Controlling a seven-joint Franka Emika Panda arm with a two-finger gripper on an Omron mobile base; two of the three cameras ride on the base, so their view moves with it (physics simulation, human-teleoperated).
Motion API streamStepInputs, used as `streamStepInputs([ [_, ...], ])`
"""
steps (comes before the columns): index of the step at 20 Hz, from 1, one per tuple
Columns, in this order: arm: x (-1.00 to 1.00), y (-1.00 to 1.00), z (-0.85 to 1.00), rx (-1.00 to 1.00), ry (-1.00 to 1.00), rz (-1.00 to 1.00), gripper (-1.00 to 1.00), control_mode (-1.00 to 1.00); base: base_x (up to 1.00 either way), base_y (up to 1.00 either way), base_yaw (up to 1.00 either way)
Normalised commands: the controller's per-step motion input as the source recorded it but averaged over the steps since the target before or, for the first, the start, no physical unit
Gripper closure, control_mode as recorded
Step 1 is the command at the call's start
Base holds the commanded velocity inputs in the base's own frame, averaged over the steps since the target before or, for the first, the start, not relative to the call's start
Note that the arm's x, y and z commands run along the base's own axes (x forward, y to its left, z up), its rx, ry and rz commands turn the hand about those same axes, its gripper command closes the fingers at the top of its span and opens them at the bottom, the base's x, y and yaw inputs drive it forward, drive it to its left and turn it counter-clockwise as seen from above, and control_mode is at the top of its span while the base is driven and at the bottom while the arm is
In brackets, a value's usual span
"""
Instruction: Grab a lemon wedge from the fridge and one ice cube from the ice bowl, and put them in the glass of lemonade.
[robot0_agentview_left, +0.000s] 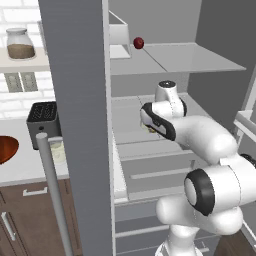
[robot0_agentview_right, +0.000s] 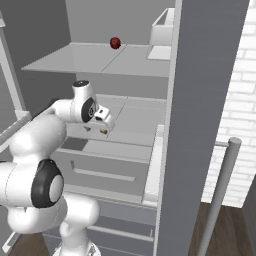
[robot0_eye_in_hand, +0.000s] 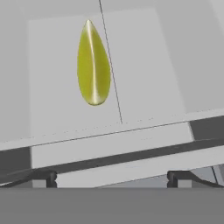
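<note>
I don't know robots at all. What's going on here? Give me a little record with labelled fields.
place: open fridge, pale shelves inside
target: lemon wedge lying on a middle shelf
claw: open, hovering over the wedge, not touching it
also inside: small dark red fruit on the upper shelf
on the counter: black toaster, reddish-brown bowl

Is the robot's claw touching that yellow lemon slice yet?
Apart. In the hand view, bare shelf lies between the gripper fingertips and the lemon wedge.

Glossy yellow lemon wedge (robot0_eye_in_hand: 92, 65) on a smooth matt grey fridge (robot0_agentview_left: 80, 125) shelf.
</note>
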Motion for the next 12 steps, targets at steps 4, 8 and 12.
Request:
streamStepInputs([
  [4, 0.56, 0.0, -0.26, 0.01, 0.02, 0.02, -1.0, -1.0, 0.0, 0.0, 0.0],
  [8, 0.38, 0.0, -0.26, 0.01, 0.01, 0.03, -1.0, -1.0, 0.0, 0.0, 0.0],
  [12, 0.22, 0.0, -0.04, 0.0, 0.0, 0.02, -1.0, -1.0, 0.0, 0.0, 0.0],
])
